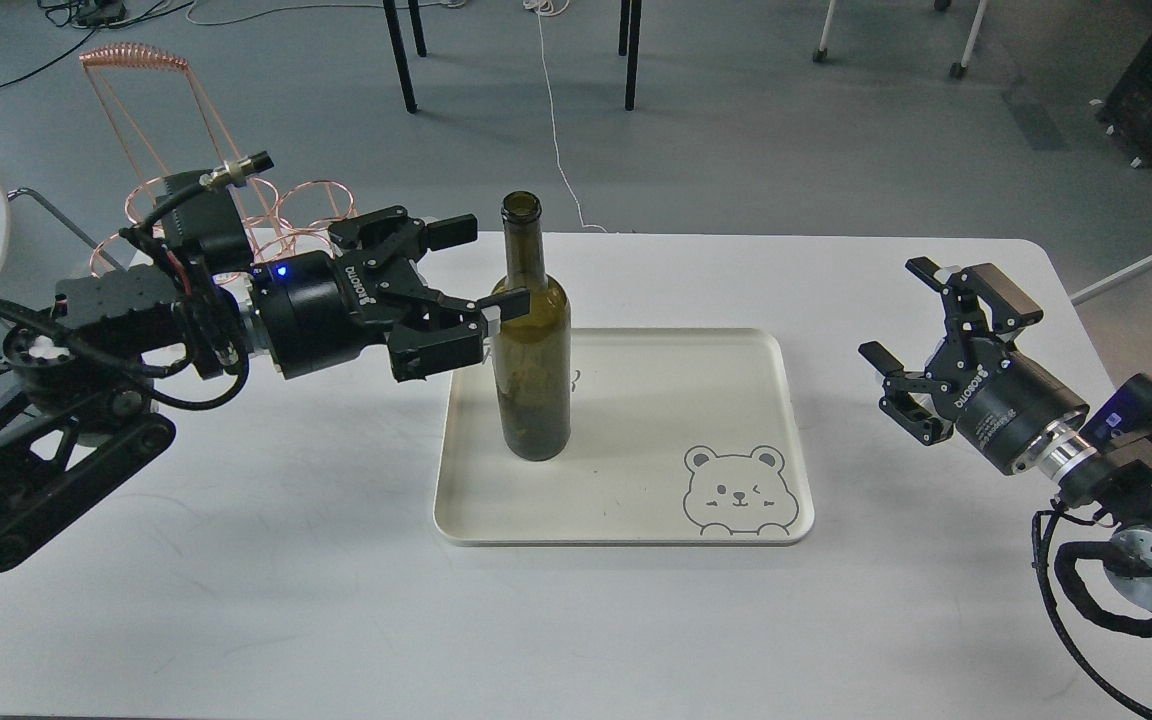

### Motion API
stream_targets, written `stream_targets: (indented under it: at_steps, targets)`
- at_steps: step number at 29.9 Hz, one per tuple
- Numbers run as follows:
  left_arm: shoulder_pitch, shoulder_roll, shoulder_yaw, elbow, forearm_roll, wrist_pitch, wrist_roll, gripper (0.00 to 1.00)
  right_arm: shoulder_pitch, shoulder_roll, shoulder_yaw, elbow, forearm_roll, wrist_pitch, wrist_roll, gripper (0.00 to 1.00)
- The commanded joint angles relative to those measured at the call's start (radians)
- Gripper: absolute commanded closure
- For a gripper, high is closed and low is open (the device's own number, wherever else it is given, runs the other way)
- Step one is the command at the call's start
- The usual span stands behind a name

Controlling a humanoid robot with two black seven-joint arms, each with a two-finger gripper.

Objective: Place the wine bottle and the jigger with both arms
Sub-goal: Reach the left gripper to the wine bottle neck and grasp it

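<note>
A white table (236, 600) holds a cream tray (636, 400) with a bear drawing (741, 490) at its corner. A copper wire rack (136, 130) stands at the table's far left.

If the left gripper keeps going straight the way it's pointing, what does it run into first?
The wine bottle. The left gripper points right with its fingers spread open, and the bottle's shoulder, standing on the tray, sits just beyond them. Depth is uncertain, so one finger may already touch.
</note>
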Motion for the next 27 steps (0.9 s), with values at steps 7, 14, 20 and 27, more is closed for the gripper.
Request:
stream_targets:
  at_steps: [7,14,20,27]
  targets:
    - [-0.102,-0.079,0.054,0.089,-0.002,-0.055,0.0,0.02,0.0,0.001,0.001,-0.004,-0.002,-0.001,0.0,0.01]
    - [-0.132,-0.122,0.072,0.119,0.0,-0.051,0.0,0.03,0.0,0.001,0.001,-0.004,-0.002,-0.011,0.0,0.01]
    - [-0.133,-0.15,0.072,0.142,0.0,-0.048,0.0,0.14,0.0,0.001,0.003,-0.004,-0.002,-0.011,0.0,0.01]
    - [-0.133,-0.153,0.074,0.158,0.01,-0.045,0.0,0.47,0.0,0.001,0.003,-0.002,-0.002,-0.012,0.0,0.01]
